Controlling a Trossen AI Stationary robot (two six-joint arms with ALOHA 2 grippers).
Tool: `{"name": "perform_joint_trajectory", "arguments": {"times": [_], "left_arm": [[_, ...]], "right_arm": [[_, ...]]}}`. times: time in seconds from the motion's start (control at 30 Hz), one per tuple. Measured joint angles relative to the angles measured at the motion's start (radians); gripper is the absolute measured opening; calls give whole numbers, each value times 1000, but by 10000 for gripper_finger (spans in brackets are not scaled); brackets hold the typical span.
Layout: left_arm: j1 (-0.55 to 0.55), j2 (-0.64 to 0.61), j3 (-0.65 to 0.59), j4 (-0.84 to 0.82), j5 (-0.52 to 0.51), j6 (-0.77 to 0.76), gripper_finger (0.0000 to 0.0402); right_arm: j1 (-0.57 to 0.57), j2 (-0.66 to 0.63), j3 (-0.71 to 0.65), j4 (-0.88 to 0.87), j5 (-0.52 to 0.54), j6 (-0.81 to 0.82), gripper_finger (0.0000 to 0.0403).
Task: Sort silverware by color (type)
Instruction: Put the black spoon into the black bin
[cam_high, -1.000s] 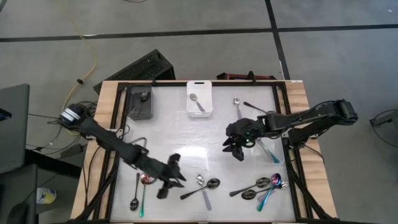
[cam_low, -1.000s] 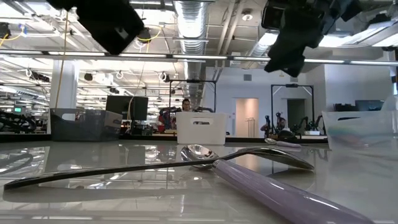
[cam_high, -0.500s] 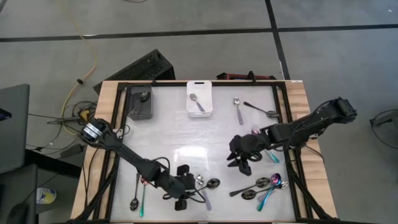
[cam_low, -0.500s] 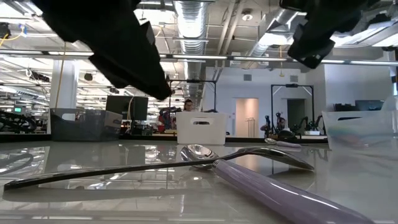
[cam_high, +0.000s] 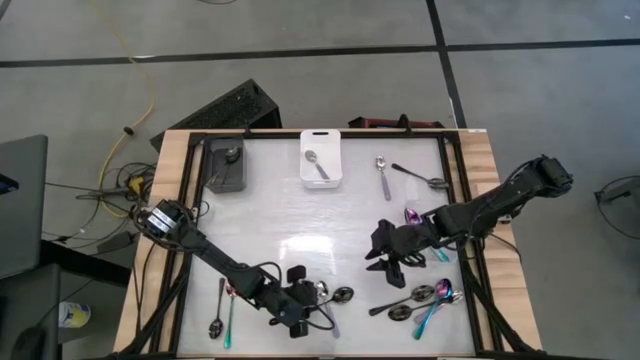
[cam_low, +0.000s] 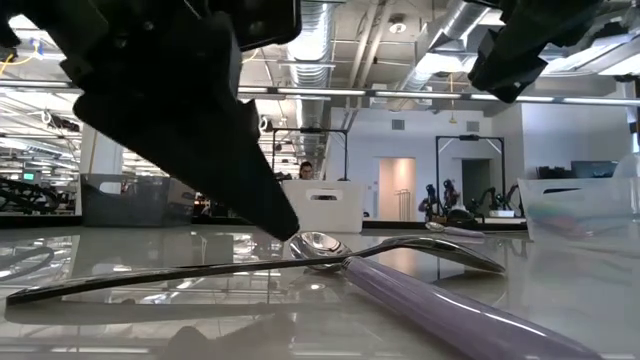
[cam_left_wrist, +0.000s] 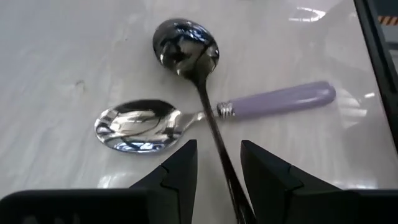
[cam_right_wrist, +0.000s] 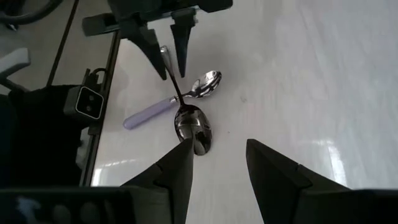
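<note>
Silver, black, rainbow spoons (cam_high: 415, 301) lie scattered flat.

Both arms are matte black, built of slim jointed links. The left arm (cam_high: 215, 260) has a round silver-grey joint cap near its base. Each gripper ends in two flat, tapered black fingers (cam_left_wrist: 177, 177) with angular edges.

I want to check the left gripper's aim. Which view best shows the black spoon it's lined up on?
The left wrist view: the black spoon lies large in it, handle running between the open left gripper fingers, crossing the lilac-handled spoon. The right wrist view shows it smaller; the high view tiny; the low view only edge-on.
</note>
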Motion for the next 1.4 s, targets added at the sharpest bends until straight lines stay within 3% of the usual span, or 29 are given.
{"name": "perform_joint_trajectory", "arguments": {"times": [0.43,0.67,0.73,0.9,1.2,1.3,1.4], "left_arm": [[0,108,2,66,-7,-4,102],[5,79,2,-6,-23,6,13],[5,58,1,-25,-39,21,9],[5,-44,-2,-93,-110,117,4],[-19,-342,-43,-249,-385,292,2],[-7,-455,-158,-143,-393,302,2],[23,-551,-340,188,-241,308,2]], "right_arm": [[-45,0,0,-4,0,-19,171],[-57,0,0,-8,0,-21,171],[-57,0,0,-8,0,-21,171],[-57,0,0,-6,-1,-21,171],[-57,0,0,10,65,-38,171],[-55,0,0,20,84,-77,171],[-54,19,-9,132,85,-157,171]]}}
